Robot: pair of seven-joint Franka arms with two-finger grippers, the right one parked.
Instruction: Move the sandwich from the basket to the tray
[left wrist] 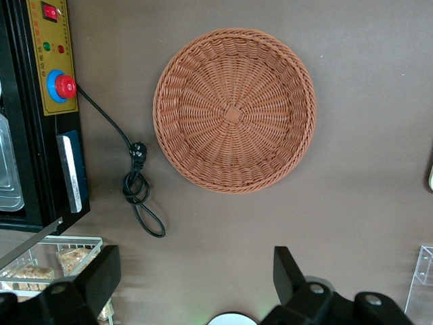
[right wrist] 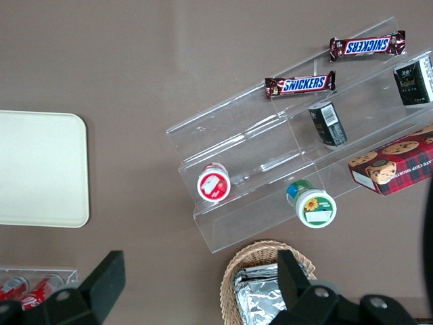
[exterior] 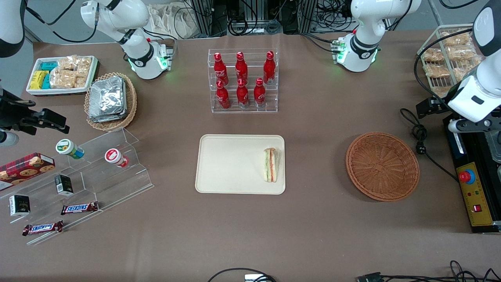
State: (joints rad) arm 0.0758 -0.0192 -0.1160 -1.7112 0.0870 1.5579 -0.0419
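Observation:
The sandwich (exterior: 270, 165) lies on the cream tray (exterior: 231, 164), at the tray's edge nearest the working arm. The round reddish-brown basket (exterior: 382, 166) sits beside the tray toward the working arm's end and holds nothing; it also shows in the left wrist view (left wrist: 235, 110). My left gripper (exterior: 474, 125) hangs above the table at the working arm's end, off to the side of the basket. In the left wrist view the gripper (left wrist: 195, 267) is open with nothing between its fingers, over bare table. Part of the tray shows in the right wrist view (right wrist: 40, 169).
A clear rack of red bottles (exterior: 243, 80) stands farther from the camera than the tray. A control box with a red button (exterior: 473, 192) and a black cable (exterior: 420, 143) lie beside the basket. A wire rack of bagged snacks (exterior: 446, 58) stands at the working arm's end. A clear stepped shelf (exterior: 90, 172) and a foil-packet basket (exterior: 110, 101) are at the parked arm's end.

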